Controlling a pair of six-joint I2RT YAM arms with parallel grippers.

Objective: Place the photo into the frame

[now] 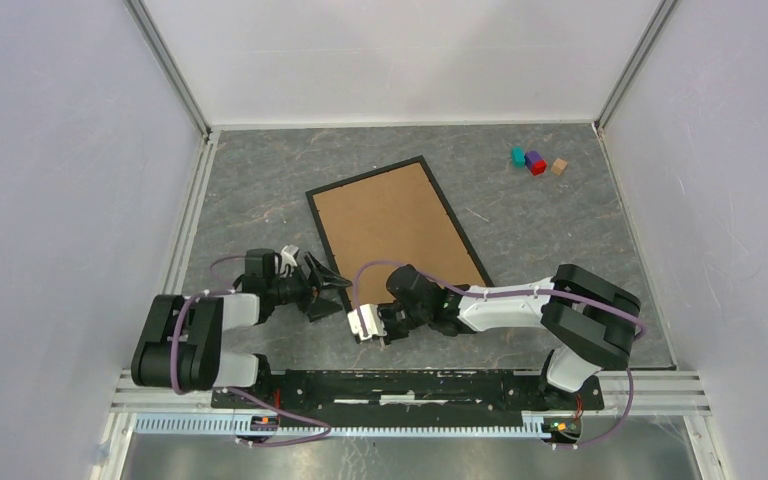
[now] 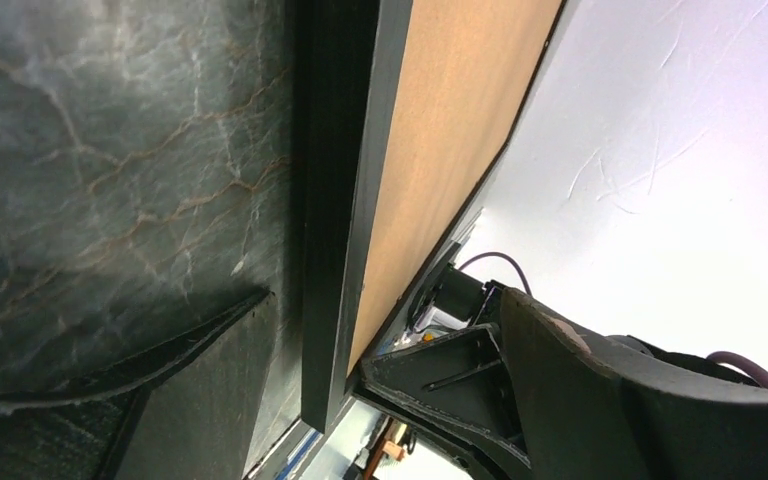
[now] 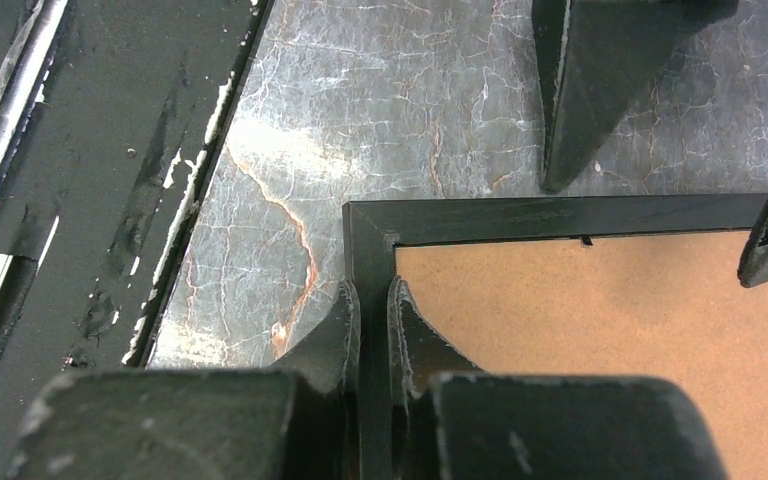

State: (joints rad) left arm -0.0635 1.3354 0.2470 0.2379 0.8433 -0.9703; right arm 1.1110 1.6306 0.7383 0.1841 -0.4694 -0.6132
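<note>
The frame [image 1: 457,226] lies on the grey table with its brown backing board [image 1: 395,225] facing up. My right gripper [image 1: 368,312] is shut on the frame's [image 3: 560,217] near black edge, just right of its near-left corner. One of its fingertips [image 3: 338,310] sits outside the edge and the other rests on the board. My left gripper [image 1: 328,288] is open at that same corner. The frame [image 2: 335,250] edge stands between its fingers [image 2: 460,365], untouched as far as I can see. The photo is out of view.
Four small coloured blocks [image 1: 535,161] sit at the back right of the table. The black base rail [image 1: 410,385] runs along the near edge, close to my right gripper. White walls enclose the table on three sides.
</note>
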